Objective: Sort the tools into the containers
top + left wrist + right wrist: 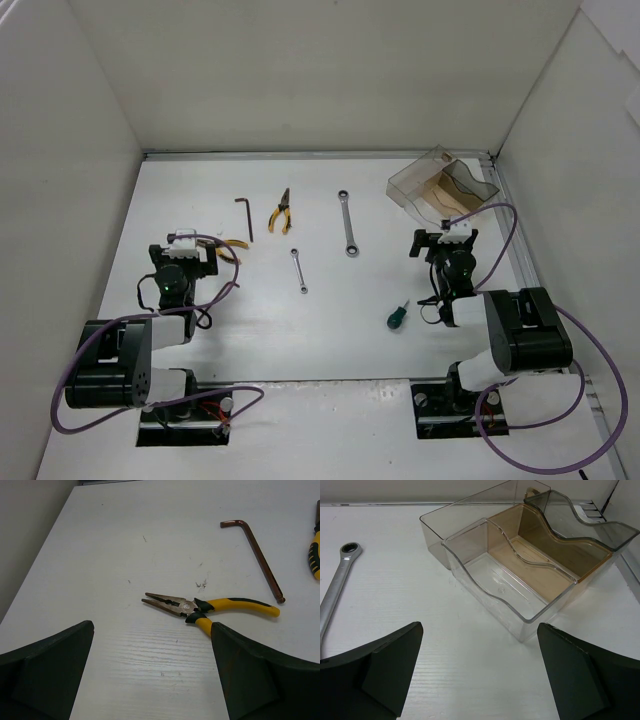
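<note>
The left tool (pixel 152 680) gapes wide and holds nothing. Yellow-handled pliers (pixel 200 607) lie on the white surface (pixel 100 555) just ahead of it, toward its right finger, tips pointing left. Farther ahead and right lies a hex key (pixel 255 560). A second yellow-handled pair (pixel 315 555) is cut off at the frame edge. The right tool (pixel 480 680) is equally wide open and empty, with the clear box (pixel 480 587) close ahead, slightly right. A silver wrench (pixel 335 582) ahead-left runs out of frame, its far end unseen.
</note>
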Robot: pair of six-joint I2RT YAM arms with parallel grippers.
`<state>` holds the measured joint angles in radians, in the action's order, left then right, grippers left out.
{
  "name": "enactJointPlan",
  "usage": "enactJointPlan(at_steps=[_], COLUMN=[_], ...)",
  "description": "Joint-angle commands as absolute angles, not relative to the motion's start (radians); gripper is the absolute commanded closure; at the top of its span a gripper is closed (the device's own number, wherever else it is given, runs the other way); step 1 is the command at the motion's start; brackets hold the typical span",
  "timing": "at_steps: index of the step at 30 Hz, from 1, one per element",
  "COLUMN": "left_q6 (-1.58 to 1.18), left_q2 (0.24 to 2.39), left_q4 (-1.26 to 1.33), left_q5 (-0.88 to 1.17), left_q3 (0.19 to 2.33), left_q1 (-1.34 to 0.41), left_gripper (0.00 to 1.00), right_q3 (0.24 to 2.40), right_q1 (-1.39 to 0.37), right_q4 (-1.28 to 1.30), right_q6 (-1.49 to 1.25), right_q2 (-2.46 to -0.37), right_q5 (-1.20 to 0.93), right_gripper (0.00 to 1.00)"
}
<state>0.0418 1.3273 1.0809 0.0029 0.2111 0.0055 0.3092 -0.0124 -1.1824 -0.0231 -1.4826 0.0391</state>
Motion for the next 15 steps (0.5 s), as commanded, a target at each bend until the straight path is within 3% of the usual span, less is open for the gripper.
enactJointPlan(at_steps=[1,15], left_q6=[0.052,0.049], left_q2=[1.318,1.324], left_q4=[1.158,1.167], left_q5=[0.006,0.014], left_q3=[0.229,0.227], left_q1=[0.0,0.0], left_gripper=[0.0,0.0], right_q3=[0.321,0.322], right_q1=[-0.012,-0.012], right_q4=[-1.259,-1.259], right_q6=[-0.021,-0.021], right_q2=[-1.459,-1.46], right_q5=[0.041,0.041], right_gripper=[0.02,0.02])
